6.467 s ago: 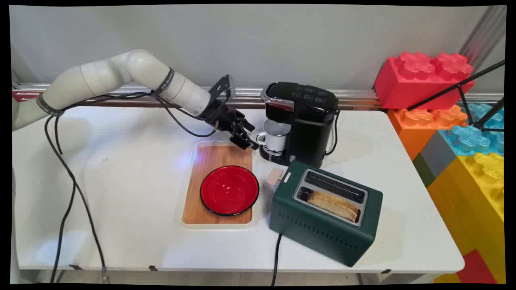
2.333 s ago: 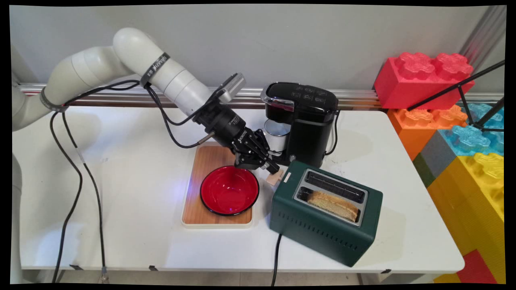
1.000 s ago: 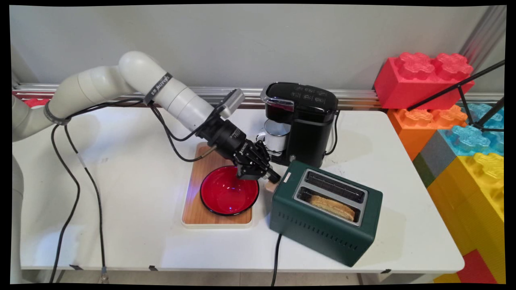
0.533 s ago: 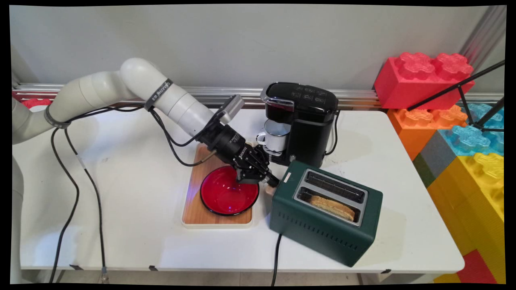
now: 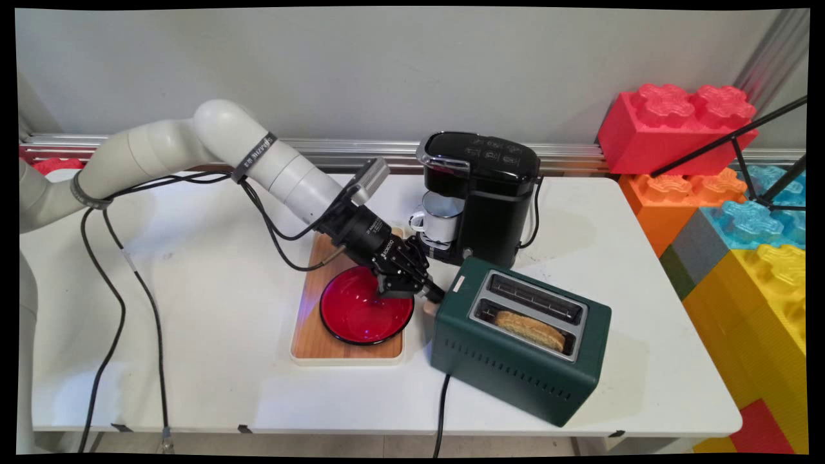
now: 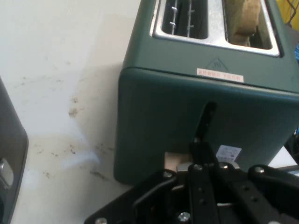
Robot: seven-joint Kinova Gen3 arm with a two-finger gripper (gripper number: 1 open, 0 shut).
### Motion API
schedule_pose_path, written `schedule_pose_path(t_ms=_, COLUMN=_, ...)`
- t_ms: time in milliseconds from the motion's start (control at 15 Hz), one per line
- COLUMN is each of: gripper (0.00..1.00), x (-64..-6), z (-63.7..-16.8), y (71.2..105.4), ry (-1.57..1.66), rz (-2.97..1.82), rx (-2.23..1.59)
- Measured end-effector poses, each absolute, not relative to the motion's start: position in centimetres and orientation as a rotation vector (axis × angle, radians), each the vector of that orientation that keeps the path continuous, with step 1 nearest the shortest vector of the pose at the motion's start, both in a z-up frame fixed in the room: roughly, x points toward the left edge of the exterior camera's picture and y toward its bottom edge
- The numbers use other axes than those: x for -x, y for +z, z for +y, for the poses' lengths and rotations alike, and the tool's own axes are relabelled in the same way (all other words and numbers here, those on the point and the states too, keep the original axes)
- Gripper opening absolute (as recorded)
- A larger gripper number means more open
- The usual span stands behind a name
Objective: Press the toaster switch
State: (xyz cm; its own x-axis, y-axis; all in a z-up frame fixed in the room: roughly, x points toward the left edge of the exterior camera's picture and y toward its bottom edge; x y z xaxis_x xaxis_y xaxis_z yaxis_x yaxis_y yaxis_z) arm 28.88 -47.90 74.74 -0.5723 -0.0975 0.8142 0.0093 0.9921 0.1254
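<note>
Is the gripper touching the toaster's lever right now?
Touching. In the hand view the gripper sits on top of the tan toaster lever at the bottom of its slot in the green toaster, with no gap visible between them.

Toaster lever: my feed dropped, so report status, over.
Gripper shut, tip on the toaster lever, lever low in its slot. Toast sits low in the near slot. Bowl close beside the gripper, not touching.
</note>
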Motion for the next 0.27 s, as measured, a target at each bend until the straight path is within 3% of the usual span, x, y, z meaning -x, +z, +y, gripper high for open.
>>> schedule_pose_path(t_ms=267, gripper=0.00, x=-28.95, z=-47.94, y=74.46, ry=-0.138, rz=-2.180, rx=-0.065)
